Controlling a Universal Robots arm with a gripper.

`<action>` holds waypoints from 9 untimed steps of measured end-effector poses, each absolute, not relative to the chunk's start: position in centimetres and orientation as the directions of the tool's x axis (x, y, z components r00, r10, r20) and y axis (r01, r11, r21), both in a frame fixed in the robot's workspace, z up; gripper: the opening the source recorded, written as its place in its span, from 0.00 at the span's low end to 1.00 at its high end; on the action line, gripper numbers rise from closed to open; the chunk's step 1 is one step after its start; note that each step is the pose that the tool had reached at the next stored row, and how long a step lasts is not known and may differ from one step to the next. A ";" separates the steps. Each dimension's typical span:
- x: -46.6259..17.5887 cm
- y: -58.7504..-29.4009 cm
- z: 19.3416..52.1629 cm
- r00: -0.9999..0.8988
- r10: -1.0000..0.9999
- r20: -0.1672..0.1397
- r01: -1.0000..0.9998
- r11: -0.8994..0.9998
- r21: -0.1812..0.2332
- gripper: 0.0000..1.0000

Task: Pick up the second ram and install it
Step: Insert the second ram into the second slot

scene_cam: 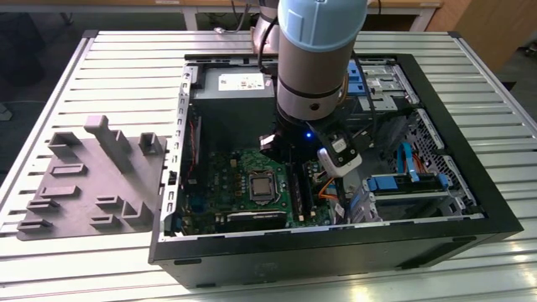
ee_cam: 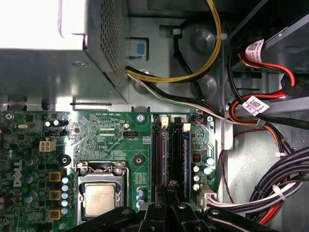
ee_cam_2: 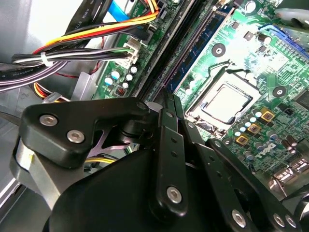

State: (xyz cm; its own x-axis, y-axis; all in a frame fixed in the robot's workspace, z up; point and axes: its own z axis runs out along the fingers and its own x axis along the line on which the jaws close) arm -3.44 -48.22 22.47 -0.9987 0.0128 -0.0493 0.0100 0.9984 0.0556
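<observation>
My gripper [ee_cam_2: 170, 99] hangs inside the open computer case [scene_cam: 470, 207], its two black fingers pressed together with nothing visible between them. Its fingertips [ee_cam: 169, 186] sit just above the long black memory slots [ee_cam: 160, 150] beside the processor socket [ee_cam: 99, 195]. A bluish-green ram stick [ee_cam_2: 200, 41] stands seated in one slot, its blue edge [ee_cam: 186, 154] next to the pale end clip. Whether the fingertips touch it I cannot tell. In the exterior view the arm covers the gripper [scene_cam: 281, 151] over the green motherboard [scene_cam: 226, 182].
The grey power-supply box [scene_cam: 235, 82] fills the case's far end. Bundled cables [ee_cam: 270, 193] and blue-tabbed drive bays [scene_cam: 403, 182] crowd the exterior view's right. A grey moulded fixture [scene_cam: 92, 182] lies on the slatted table at the exterior view's left.
</observation>
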 end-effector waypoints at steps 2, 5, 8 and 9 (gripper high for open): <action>-3.4 -48.2 22.5 -0.999 0.013 -0.049 0.010 0.998 0.056 0.11; -3.4 -48.2 22.4 -0.999 0.014 -0.049 0.011 0.998 0.056 0.11; -3.4 -48.2 22.4 -0.999 0.015 -0.049 0.012 0.998 0.056 0.11; -3.4 -48.2 22.4 -0.999 0.015 -0.049 0.012 0.998 0.056 0.11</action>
State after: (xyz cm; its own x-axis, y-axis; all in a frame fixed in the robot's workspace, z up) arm -3.44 -48.21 22.37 -0.9987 0.0152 -0.0495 0.0124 0.9983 0.0561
